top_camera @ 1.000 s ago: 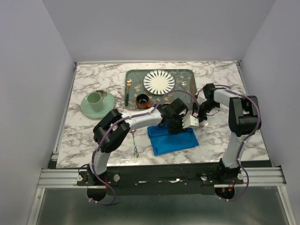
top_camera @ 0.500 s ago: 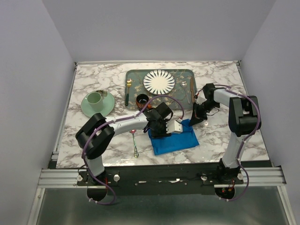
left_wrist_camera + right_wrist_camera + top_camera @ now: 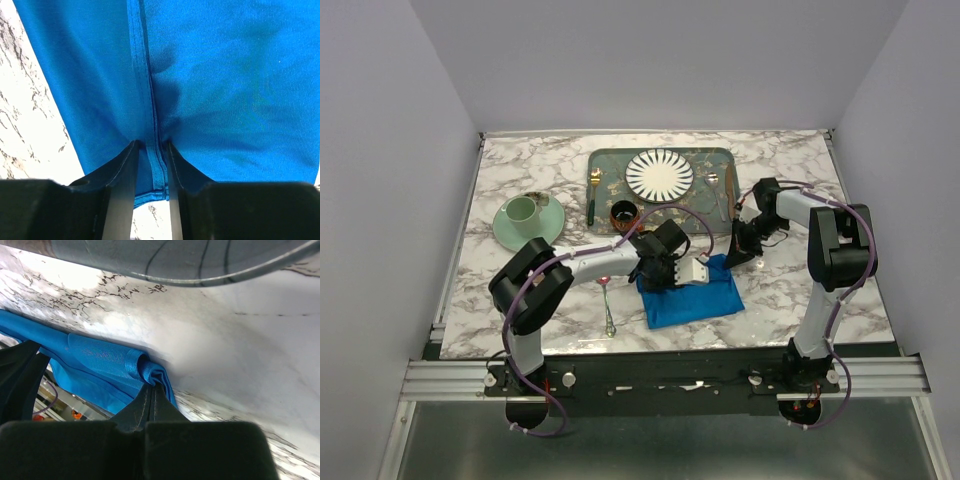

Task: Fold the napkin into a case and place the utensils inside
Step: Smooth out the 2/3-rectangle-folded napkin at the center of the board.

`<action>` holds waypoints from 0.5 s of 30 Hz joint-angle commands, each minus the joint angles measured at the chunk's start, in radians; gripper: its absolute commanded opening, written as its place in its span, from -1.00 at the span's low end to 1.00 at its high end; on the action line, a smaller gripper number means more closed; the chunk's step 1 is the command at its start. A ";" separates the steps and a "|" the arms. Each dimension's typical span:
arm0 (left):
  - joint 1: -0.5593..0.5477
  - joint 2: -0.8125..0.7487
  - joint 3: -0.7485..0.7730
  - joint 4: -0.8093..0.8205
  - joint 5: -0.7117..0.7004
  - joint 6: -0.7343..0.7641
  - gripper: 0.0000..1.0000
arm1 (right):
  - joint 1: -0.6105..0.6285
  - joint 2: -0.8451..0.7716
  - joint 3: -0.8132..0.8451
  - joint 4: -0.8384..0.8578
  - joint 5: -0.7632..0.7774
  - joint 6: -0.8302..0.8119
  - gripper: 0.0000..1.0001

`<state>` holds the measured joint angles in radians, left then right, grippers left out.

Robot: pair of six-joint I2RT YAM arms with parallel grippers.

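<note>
- Left gripper point(image 3: 151, 146): down on the napkin point(image 3: 695, 300) near its far left edge; the jaws stand narrowly apart on either side of a stitched hem point(image 3: 145, 75), with the cloth puckered at the tips; whether the cloth is truly clamped cannot be told.
- Hem: runs straight away from the left gripper, in line with the jaws; any pull on it would probably draw the cloth along this line.
- Right gripper point(image 3: 152, 386): clenched on a rolled fold at the napkin's far right corner; it sits low, just above the table point(image 3: 520, 290).
- Napkin: a broad folded slab at front centre, long axis left to right and slightly skewed; both arms meet its far edge, one at each end; judged not yet narrow enough to be the case.
- Utensils point(image 3: 608, 310): on the marble just left of the napkin, long axis front to back, apart from the cloth; the left arm is the nearer; fork and spoon too small to separate.
- Tray point(image 3: 705, 160): at the back, well apart; holds a striped plate point(image 3: 659, 174), a small dark bowl point(image 3: 624, 214) and other cutlery.
- Saucer point(image 3: 548, 232): far left; carries a green cup point(image 3: 523, 211).
</note>
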<state>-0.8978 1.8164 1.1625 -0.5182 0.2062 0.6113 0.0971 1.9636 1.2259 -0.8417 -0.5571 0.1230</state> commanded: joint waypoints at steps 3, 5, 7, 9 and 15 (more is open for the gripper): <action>0.025 0.020 0.034 -0.016 0.012 0.031 -0.39 | 0.006 0.015 0.020 -0.011 0.040 -0.005 -0.99; 0.031 0.018 0.049 -0.026 0.021 0.031 -0.38 | 0.006 0.015 0.020 -0.013 0.039 -0.008 -0.99; 0.036 0.020 0.057 -0.032 0.025 0.030 -0.31 | 0.004 0.017 0.020 -0.011 0.037 -0.006 -0.99; 0.042 0.021 0.069 -0.042 0.033 0.030 -0.31 | 0.006 0.018 0.021 -0.011 0.037 -0.008 -0.99; 0.048 0.038 0.091 -0.040 0.033 0.033 -0.50 | 0.004 0.018 0.023 -0.013 0.039 -0.008 -0.99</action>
<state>-0.8547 1.8301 1.2232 -0.5434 0.2142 0.6319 0.0971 1.9636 1.2259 -0.8429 -0.5568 0.1230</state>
